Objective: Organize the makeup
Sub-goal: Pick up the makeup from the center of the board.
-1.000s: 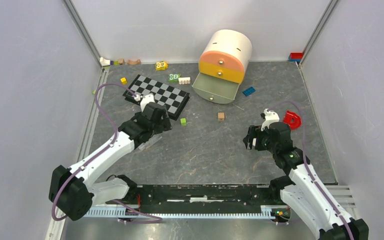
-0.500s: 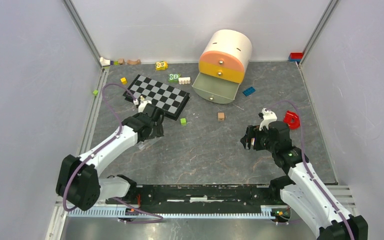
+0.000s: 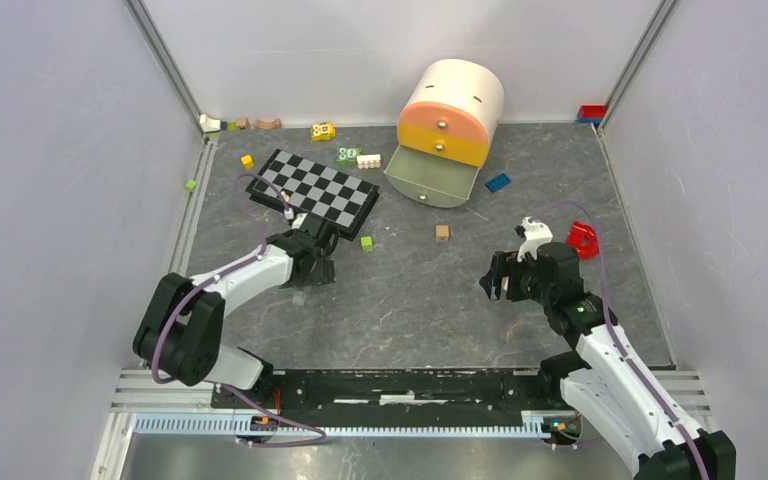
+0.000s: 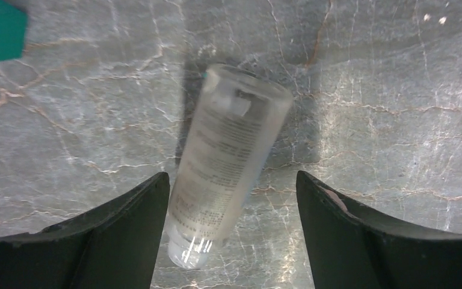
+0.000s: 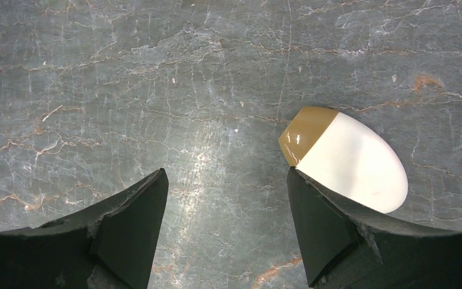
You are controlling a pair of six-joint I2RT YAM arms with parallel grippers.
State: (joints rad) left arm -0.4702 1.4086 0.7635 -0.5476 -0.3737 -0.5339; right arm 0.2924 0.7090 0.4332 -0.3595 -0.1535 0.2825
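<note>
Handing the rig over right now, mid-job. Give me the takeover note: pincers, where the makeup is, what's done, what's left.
Left pincer: open, straddling the clear tube, which lies on the table, not gripped.
Right pincer: open, nothing between its jaws. The white egg-shaped bottle with a gold-brown cap lies on the table just outside one finger.
Drawer unit: at the back, with its bottom drawer pulled out.
Done: no makeup seen put away.
Left: grip the tube and the bottle and stow them, probably in the open drawer. No other makeup shows in these views.
</note>
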